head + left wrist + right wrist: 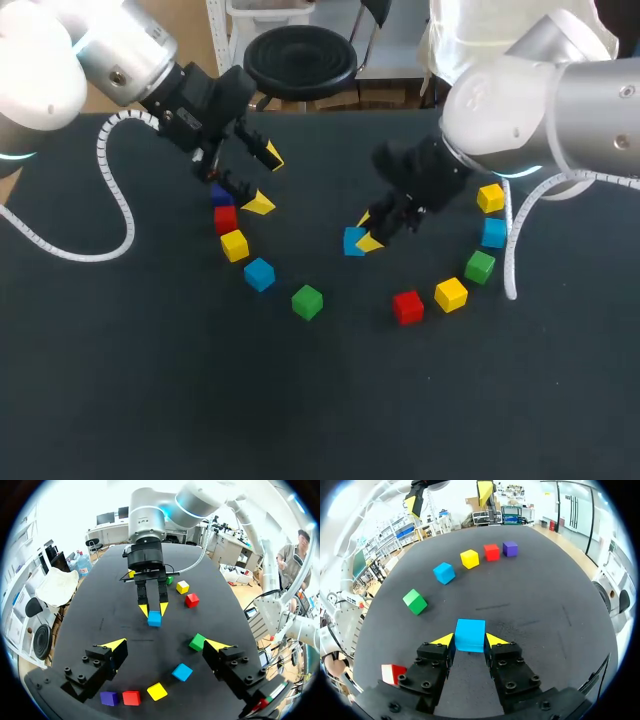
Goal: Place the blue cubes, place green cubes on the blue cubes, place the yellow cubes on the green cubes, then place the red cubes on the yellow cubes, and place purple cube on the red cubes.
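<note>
Right gripper [470,640] was clamped on a blue cube [352,241], yellow tips squeezing both sides, low near the table's middle. I'd have set it down flat, then opened up and lifted straight so it didn't twist. Left gripper [266,180] hung wide open, empty, over the purple cube [109,698] at the left.

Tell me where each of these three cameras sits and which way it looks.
Head view: fixed above and behind, looking down on the table; both arms show.
Left wrist view: on the left wrist, looking past its open left pincer at the right arm.
Right wrist view: on the right wrist, looking along the right pincer, shut on a blue cube.
Shared: both wrist views show that cube.
</note>
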Robot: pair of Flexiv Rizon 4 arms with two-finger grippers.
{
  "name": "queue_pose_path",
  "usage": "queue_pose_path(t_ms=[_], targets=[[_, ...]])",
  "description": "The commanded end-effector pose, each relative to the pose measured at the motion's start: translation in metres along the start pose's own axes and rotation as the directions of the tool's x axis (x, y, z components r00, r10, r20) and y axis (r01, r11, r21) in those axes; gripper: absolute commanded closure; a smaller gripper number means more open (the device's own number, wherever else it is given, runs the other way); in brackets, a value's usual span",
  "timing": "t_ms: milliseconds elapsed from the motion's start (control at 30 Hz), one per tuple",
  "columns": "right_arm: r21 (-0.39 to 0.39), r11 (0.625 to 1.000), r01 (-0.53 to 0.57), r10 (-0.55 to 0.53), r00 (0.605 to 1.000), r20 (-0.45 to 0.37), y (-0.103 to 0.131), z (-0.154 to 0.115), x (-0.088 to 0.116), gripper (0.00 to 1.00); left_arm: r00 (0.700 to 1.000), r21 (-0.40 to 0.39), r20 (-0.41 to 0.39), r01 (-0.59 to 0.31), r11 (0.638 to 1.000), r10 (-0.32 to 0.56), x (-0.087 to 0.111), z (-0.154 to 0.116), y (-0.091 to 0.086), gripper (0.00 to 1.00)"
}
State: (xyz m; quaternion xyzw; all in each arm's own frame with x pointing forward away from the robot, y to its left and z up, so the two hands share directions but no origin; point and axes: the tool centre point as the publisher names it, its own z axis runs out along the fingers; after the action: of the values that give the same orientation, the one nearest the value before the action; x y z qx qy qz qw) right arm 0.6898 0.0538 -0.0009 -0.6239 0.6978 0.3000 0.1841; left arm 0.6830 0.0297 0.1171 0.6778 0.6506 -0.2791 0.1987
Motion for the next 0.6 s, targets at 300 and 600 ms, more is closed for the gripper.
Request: queue_pose_path(t_ms=[300,600], targets=[[-0.008,1.0,-0.007,0.007,1.0,-0.016,-0.0005,0.0052,-0.0003,1.0,1.0,0.002,-0.003,0.0,1.0,0.0,-0.0003,0.0001,0.0011,0.0],[-0.003,1.0,-0.009,0.008,1.0,-0.011,-0.0052,0.0051,-0.0015,1.0,1.0,0.002,-0.003,0.0,1.0,0.0,-0.0003,0.0001,0.0011,0.0]])
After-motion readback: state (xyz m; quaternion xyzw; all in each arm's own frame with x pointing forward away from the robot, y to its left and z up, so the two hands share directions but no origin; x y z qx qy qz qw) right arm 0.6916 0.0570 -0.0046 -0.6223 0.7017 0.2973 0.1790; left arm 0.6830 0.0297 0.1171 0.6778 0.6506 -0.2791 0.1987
